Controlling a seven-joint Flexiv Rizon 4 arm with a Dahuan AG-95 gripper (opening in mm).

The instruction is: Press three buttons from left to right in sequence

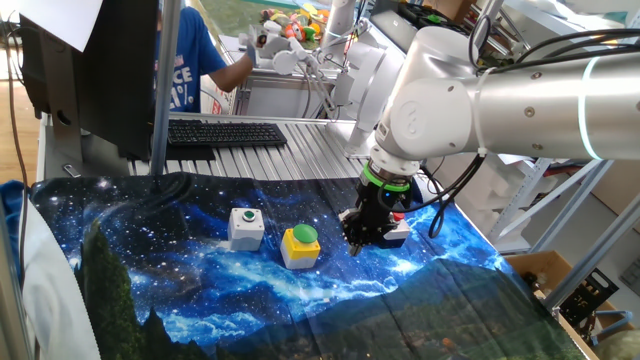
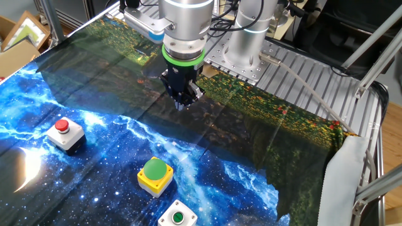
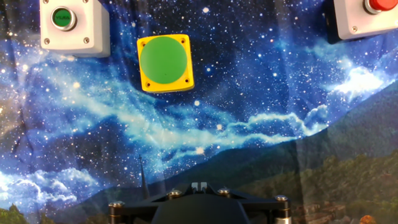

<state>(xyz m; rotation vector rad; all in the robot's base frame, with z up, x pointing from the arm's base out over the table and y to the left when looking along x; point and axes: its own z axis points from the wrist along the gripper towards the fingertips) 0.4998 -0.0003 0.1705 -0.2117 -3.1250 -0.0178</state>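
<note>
Three buttons stand in a row on the starry cloth. The grey box with a small green cap [image 1: 246, 226] [image 2: 178, 217] [image 3: 73, 25] is at the left. The yellow box with a large green dome [image 1: 301, 246] [image 2: 155, 175] [image 3: 165, 62] is in the middle. The box with a small red cap [image 2: 65, 133] [image 3: 367, 17] is at the right, partly hidden behind the hand in one fixed view [image 1: 400, 231]. My gripper [image 1: 355, 245] [image 2: 182, 103] [image 3: 199, 185] hangs above the cloth, short of the row, between the yellow and red-capped boxes. Its fingertips touch each other, holding nothing.
A black keyboard [image 1: 225, 132] lies on the ribbed metal table behind the cloth. A person in a blue shirt [image 1: 185, 60] stands beyond it. A second arm's base [image 2: 248, 37] stands on the metal plate at the cloth's edge. Cardboard boxes [image 2: 19, 37] sit off the table.
</note>
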